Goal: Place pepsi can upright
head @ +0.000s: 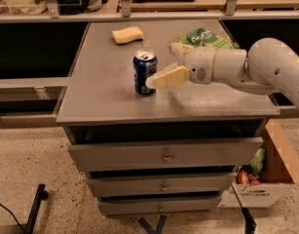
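Hovering beside pepsi can (144,72), claw (162,65) spread wide.

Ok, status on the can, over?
Hand open, close beside pepsi can. Can upright on table. Yellow sponge, green bag farther back, not blocking.

Glossy metal pepsi can (143,71) beside smooth plastic hand (162,65), on matt tabletop (105,96).

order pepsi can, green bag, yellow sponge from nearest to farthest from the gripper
1. pepsi can: upright at table centre, right beside the gripper, fingers open.
2. green bag: behind the gripper, toward the back right.
3. yellow sponge: back left corner.
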Tool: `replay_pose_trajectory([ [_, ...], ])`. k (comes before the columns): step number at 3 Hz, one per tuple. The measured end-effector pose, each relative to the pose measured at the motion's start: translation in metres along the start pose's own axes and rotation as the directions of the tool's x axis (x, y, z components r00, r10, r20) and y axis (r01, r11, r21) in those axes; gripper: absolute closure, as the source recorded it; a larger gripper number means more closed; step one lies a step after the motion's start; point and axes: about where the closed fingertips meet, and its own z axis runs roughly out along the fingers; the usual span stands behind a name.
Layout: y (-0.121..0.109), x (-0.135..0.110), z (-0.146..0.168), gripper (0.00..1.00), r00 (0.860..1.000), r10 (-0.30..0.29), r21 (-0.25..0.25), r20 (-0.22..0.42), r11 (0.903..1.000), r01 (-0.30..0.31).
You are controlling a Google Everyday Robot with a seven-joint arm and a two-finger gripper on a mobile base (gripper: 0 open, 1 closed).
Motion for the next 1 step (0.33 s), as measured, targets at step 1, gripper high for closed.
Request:
replay_pose_trajectory([
  [1, -0.0114, -0.0014, -0.0171, 0.00, 0.998, 0.023, 0.057, -0.058, 0.9982, -0.020],
])
